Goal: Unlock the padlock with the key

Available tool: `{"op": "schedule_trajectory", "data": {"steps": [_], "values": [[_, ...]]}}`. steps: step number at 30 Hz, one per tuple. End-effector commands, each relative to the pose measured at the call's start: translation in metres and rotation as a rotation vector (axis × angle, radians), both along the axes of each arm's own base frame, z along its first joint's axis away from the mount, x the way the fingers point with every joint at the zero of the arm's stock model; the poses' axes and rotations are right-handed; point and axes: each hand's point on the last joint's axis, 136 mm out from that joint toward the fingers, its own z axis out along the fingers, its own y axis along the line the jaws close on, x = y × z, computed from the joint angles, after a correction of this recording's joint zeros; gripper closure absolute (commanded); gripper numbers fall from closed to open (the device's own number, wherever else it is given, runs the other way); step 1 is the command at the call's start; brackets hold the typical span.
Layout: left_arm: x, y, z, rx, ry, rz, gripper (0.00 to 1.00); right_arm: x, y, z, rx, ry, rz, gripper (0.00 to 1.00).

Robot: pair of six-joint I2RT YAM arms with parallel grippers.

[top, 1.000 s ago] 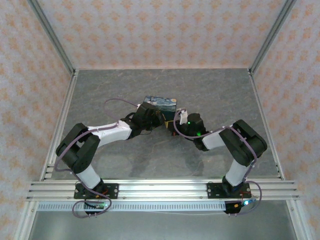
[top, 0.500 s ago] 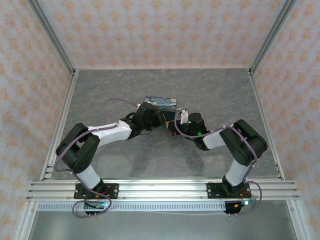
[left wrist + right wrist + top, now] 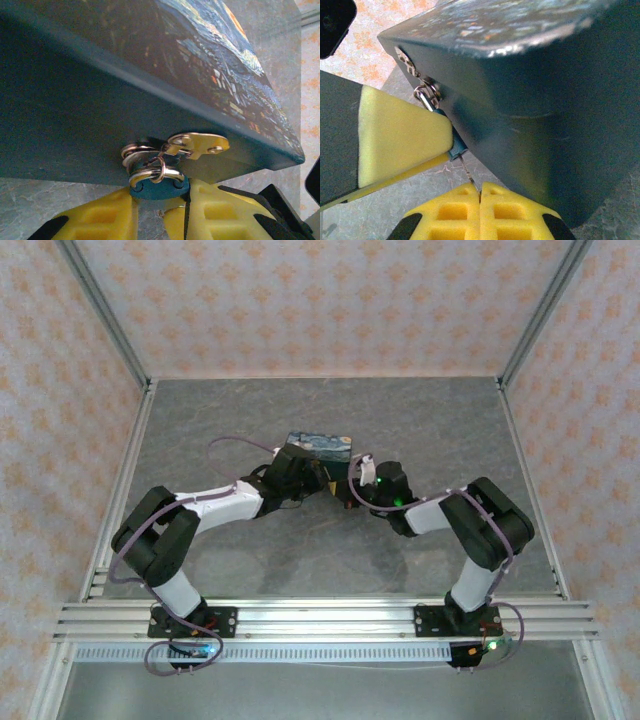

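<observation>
Padlock (image 3: 157,189): small teal-blue body with a silvery shackle (image 3: 150,172), hanging at the lower front face of the box (image 3: 125,75); the shackle passes through silvery loops just under the brass-coloured hasp (image 3: 197,144), which lies flat against the box front; the padlock body hangs below the box's bottom edge, over the bench (image 3: 50,185). Left gripper (image 3: 158,201): yellow fingers stand either side of the padlock body and pinch it between their tips; in the right wrist view one of its pads (image 3: 400,140) presses against the padlock (image 3: 456,147) from the left. Right gripper (image 3: 480,197): yellow fingers pressed together, nipping a thin silvery shaft, taken to be the key (image 3: 468,174); this shaft runs up from the fingertips to the underside of the padlock; whether it sits in the keyhole cannot be told. Box (image 3: 320,447): blue, night-sky painted lid, resting near the middle of the grey bench (image 3: 420,420); left gripper (image 3: 318,478) and right gripper (image 3: 352,490) meet at its near right corner.
</observation>
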Motion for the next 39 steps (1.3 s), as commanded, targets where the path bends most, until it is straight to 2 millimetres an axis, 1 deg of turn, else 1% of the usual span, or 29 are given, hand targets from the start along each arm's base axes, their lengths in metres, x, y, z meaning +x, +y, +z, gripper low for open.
{"op": "schedule_trajectory", "data": {"steps": [1, 7, 14, 23, 30, 33, 39], "values": [[-0.017, -0.024, 0.008, -0.05, 0.018, -0.104, 0.73, 0.021, 0.013, 0.042, 0.074, -0.134, 0.009, 1.0], [-0.018, -0.024, 0.007, -0.047, 0.021, -0.103, 0.73, 0.023, 0.014, 0.045, 0.078, -0.15, 0.012, 1.0], [-0.017, -0.025, 0.006, -0.051, 0.023, -0.102, 0.73, 0.016, 0.015, 0.041, 0.063, -0.157, 0.026, 1.0], [-0.017, -0.025, 0.004, -0.051, 0.027, -0.102, 0.73, 0.017, 0.022, 0.055, 0.118, -0.156, 0.039, 1.0], [-0.017, -0.026, 0.005, -0.052, 0.025, -0.106, 0.73, 0.013, 0.029, 0.056, 0.091, -0.175, 0.063, 1.0], [-0.018, -0.026, 0.004, -0.05, 0.027, -0.106, 0.73, 0.015, 0.032, 0.057, 0.093, -0.179, 0.06, 1.0], [-0.017, -0.027, 0.003, -0.049, 0.031, -0.107, 0.73, 0.02, 0.033, 0.071, 0.112, -0.2, 0.048, 1.0]]}}
